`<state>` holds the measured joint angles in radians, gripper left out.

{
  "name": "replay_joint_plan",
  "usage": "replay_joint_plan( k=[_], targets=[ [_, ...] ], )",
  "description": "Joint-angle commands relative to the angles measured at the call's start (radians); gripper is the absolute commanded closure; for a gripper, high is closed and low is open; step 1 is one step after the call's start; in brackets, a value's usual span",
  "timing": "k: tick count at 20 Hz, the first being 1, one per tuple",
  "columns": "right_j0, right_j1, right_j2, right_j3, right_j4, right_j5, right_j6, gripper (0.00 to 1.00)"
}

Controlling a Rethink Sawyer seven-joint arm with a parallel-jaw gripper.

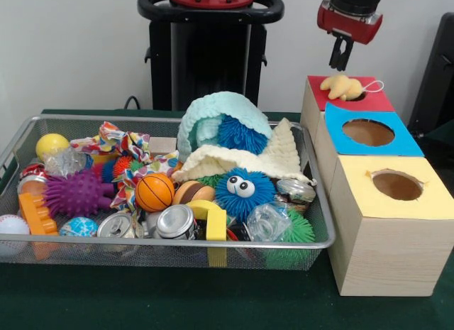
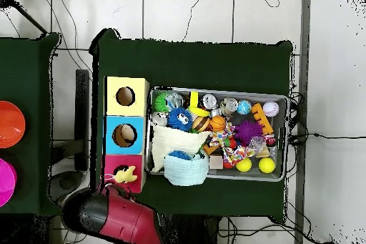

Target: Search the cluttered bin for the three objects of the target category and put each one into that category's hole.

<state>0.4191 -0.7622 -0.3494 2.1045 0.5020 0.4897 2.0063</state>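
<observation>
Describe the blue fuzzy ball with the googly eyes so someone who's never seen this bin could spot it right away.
Start at the wire mesh bin on the green table. Near its front right part, just below the cream cloth, sits the blue fuzzy ball. It is the only toy with two big white googly eyes; the other blue spiky ball sits farther back under the mint cloth and shows no eyes.

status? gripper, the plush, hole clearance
Gripper above red-topped box, holding nothing; fingers' state unclear. Yellow plush toy lies across the red hole, not dropped through. Nothing else on that hole. Wire bin remains cluttered.
</observation>
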Motion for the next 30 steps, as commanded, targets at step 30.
replay_joint_plan(
  k=[30],
  targets=[
    [-0.035, 0.011, 0.036, -0.12, 0.022, 0.146, 0.267, 1.0]
  ],
)
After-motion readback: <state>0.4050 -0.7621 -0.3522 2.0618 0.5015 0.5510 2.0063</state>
